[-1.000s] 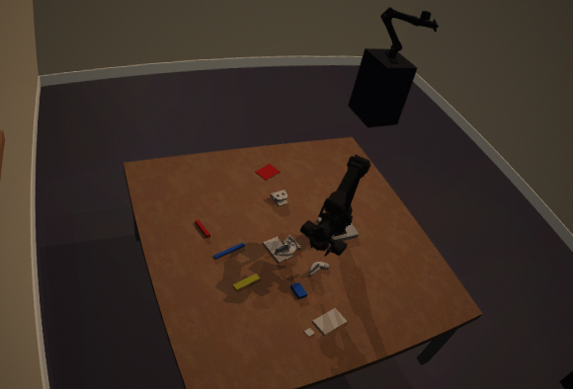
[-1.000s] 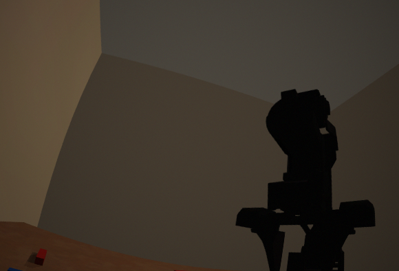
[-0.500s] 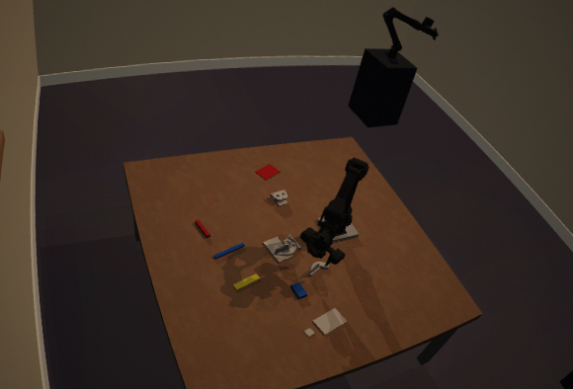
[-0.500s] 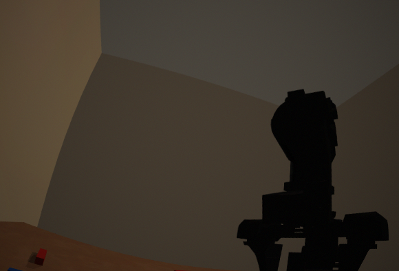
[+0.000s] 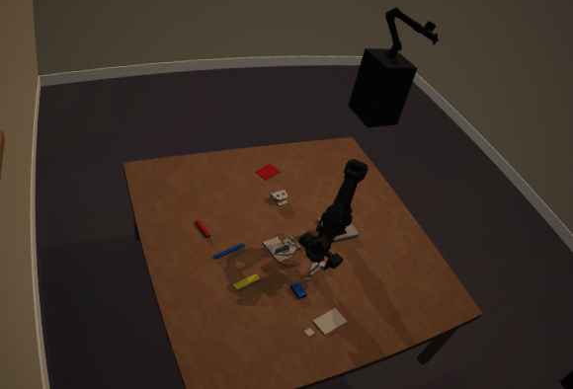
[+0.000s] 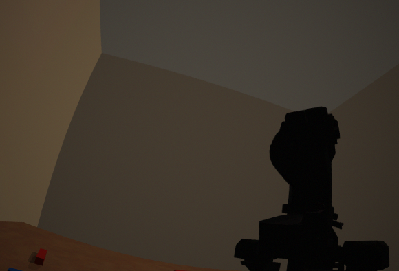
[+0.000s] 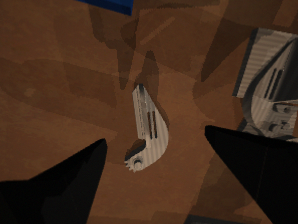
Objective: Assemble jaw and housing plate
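Note:
The loose grey jaw (image 5: pixel 315 269) (image 7: pixel 160 137) lies flat on the table, its toothed end toward the bottom of the wrist view. My gripper (image 7: pixel 156 136) is open and empty above it, with one finger on each side of the jaw and not touching it. The grey base plate (image 5: pixel 272 243) (image 7: pixel 249 57) lies to the right in the wrist view, with the other jaw (image 7: pixel 256 102) on it. The free pin is too small to tell for sure. A small white part with two holes (image 5: pixel 280 195), seemingly the housing plate, lies farther back. In the exterior view the fingertips are out of frame.
A grey tray (image 5: pixel 350 233) lies under the arm. A blue block (image 5: pixel 298 290) (image 7: pixel 112 4) is near the loose jaw. A yellow bar (image 5: pixel 247 281), blue bar (image 5: pixel 229 251) and red bar (image 5: pixel 203 228) lie left. A white pad (image 5: pixel 329 321) is near the front; a red square (image 5: pixel 268 172) is at the back.

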`<state>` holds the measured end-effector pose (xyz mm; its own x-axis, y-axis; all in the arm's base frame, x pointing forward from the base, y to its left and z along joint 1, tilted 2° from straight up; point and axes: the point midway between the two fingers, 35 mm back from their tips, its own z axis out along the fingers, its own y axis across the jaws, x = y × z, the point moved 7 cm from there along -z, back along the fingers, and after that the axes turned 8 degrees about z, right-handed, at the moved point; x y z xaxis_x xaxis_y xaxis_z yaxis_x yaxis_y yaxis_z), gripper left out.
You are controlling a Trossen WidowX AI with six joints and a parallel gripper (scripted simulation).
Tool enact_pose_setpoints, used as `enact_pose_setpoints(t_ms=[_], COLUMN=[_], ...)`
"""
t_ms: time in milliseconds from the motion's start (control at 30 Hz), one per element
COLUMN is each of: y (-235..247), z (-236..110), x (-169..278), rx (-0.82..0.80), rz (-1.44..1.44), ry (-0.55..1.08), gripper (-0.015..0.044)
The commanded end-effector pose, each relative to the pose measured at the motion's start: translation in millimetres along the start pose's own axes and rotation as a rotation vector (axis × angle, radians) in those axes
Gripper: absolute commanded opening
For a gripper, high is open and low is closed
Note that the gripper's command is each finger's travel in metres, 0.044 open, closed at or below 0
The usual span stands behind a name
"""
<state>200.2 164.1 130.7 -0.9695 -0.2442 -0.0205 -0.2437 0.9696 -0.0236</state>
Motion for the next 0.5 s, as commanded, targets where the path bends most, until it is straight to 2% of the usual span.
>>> enact_pose_setpoints(t_ms=[0,467], y=[0,0], z=[6,29], x=[0,0], rx=[-0.001,-0.001], rz=[0.002,0.002], ry=[0.001,0.001], gripper=[0.044,0.044])
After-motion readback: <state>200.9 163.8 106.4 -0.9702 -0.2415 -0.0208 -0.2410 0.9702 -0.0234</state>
